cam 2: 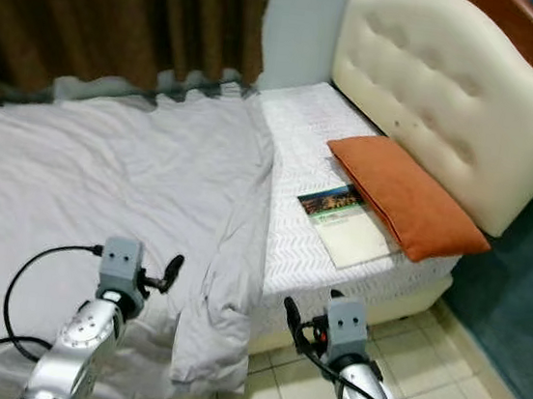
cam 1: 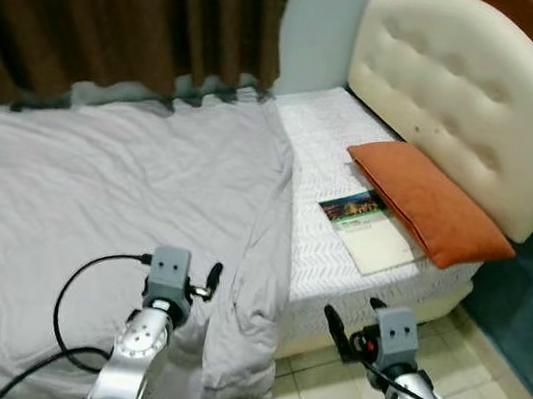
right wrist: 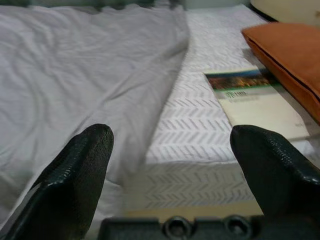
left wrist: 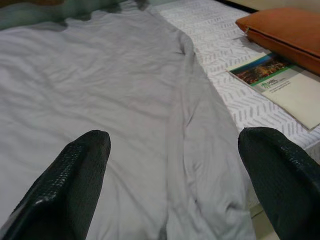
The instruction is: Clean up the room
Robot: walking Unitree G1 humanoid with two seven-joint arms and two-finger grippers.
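Lowest in the frame, two silver arms raised side by side. Left hand (cam 1: 200, 282) at lower centre-left, over the hanging edge of the grey sheet (cam 1: 102, 189), fingers (left wrist: 75, 175) spread wide apart, nothing between them. Right hand (cam 1: 350, 329) at lower centre-right, out past the bed's edge above the tiled floor (cam 1: 341, 384), fingers (right wrist: 80, 170) likewise spread, empty.

Just beyond, the sheet covering the left and centre of the bed, wrinkled, its right border bunched into a long fold running up the middle of the frame and drooping over the near side. Right of that fold, bare white mattress (cam 1: 324, 168) with a chevron pattern.

On the bare mattress, right of centre, a book (cam 1: 368, 230) lying flat, dark picture strip at its far end, pale cover below. Touching its far right corner, an orange pillow (cam 1: 429, 202), lying slantwise and overlapping the book's edge.

Farther back at upper right, a cream tufted headboard (cam 1: 464, 97). Along the upper left, brown curtains (cam 1: 104, 14).
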